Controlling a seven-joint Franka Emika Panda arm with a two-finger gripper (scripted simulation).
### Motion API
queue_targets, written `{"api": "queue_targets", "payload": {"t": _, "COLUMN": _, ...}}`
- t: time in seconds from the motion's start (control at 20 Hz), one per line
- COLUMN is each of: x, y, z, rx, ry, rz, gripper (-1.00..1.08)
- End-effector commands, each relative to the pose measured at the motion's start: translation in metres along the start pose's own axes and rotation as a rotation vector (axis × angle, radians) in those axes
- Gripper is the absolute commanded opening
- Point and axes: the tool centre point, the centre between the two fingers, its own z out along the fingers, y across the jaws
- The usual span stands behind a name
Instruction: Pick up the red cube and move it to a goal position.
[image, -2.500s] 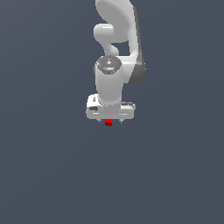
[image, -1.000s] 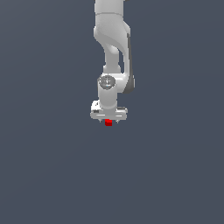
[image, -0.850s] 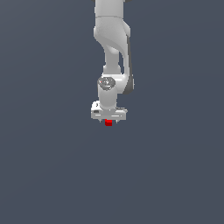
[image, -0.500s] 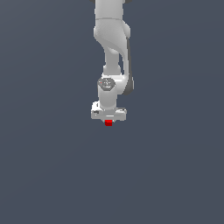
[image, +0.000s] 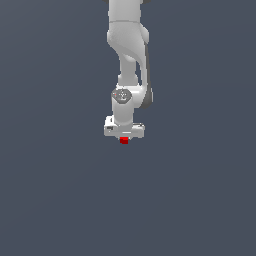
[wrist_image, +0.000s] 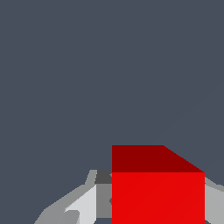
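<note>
One object concerns you at this stage: the small bright red, plain-faced cube (image: 124, 141), which sits directly under the white robot pincer (image: 124, 138) at the end of the white arm (image: 128, 45). In the exterior view only a sliver of red shows below the pincer body, so the cube is far narrower than the pincer that carries it.

In the wrist view the cube (wrist_image: 157, 192) fills the space between the grey fingers (wrist_image: 76, 205); one finger lies against one side face and a second grey part shows at the opposite face. Treat the pincer as clenched on the cube. Whether the cube is clear of the grey bench (image: 60, 200) cannot be told, because neither view shows a shadow or a contact line. No goal marker appears in either view.

Handling, as a judgement:
- Expect a rigid body. The faces are flat and the edges sharp, so the cube should not deform under finger pressure.
- Expect low weight, given its small size against the pincer.
- Assume smooth faces; the cube may slip or pivot if held near an edge.
- Hold on two opposite flat faces, with the fingers centred on them. The present hold appears to follow this.
- Avoid abrupt motion during transfer; a small, smooth part held by friction alone can shift.
</note>
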Motion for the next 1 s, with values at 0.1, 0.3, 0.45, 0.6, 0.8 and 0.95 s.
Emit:
{"api": "queue_targets", "payload": {"t": 0.1, "x": 0.000, "y": 0.000, "z": -0.006, "rx": 0.000, "ry": 0.000, "rz": 0.000, "gripper": -1.00}}
{"api": "queue_targets", "payload": {"t": 0.3, "x": -0.001, "y": -0.001, "z": -0.019, "rx": 0.000, "ry": 0.000, "rz": 0.000, "gripper": -1.00}}
{"api": "queue_targets", "payload": {"t": 0.45, "x": -0.001, "y": -0.002, "z": -0.034, "rx": 0.000, "ry": 0.000, "rz": 0.000, "gripper": -1.00}}
{"api": "queue_targets", "payload": {"t": 0.6, "x": -0.002, "y": -0.004, "z": -0.054, "rx": 0.000, "ry": 0.000, "rz": 0.000, "gripper": -1.00}}
{"api": "queue_targets", "payload": {"t": 0.8, "x": -0.003, "y": -0.006, "z": -0.087, "rx": 0.000, "ry": 0.000, "rz": 0.000, "gripper": -1.00}}
{"api": "queue_targets", "payload": {"t": 0.95, "x": -0.004, "y": -0.008, "z": -0.117, "rx": 0.000, "ry": 0.000, "rz": 0.000, "gripper": -1.00}}
